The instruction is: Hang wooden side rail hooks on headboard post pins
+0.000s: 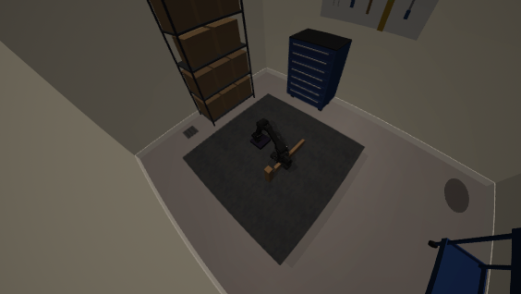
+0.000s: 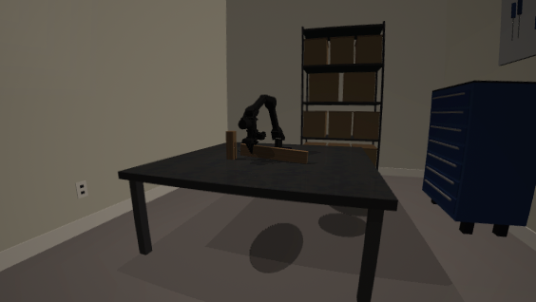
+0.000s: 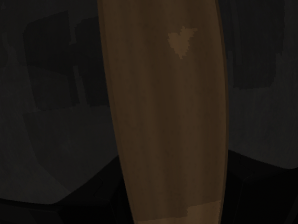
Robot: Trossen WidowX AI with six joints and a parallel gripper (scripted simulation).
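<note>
The wooden side rail [image 1: 297, 147] [image 2: 290, 155] [image 3: 167, 110] is a long brown board. Its far end is on the table. Its near end is close to the short upright headboard post [image 1: 269, 174] [image 2: 231, 145], with a narrow gap showing in the exterior view. That end looks slightly raised. My gripper [image 1: 284, 162] [image 2: 250, 148] is shut on the rail near the post end, and the board runs between the dark fingers in the wrist view. The hooks, pins and slot are too small and dark to make out, so I cannot tell whether they touch.
The dark table top [image 1: 277, 217] [image 2: 266, 178] carries the arm's base [image 1: 260, 141], behind the rail. A shelf with boxes [image 1: 212, 60] [image 2: 342, 85] and a blue drawer cabinet [image 1: 309, 69] [image 2: 480, 152] stand beyond the table.
</note>
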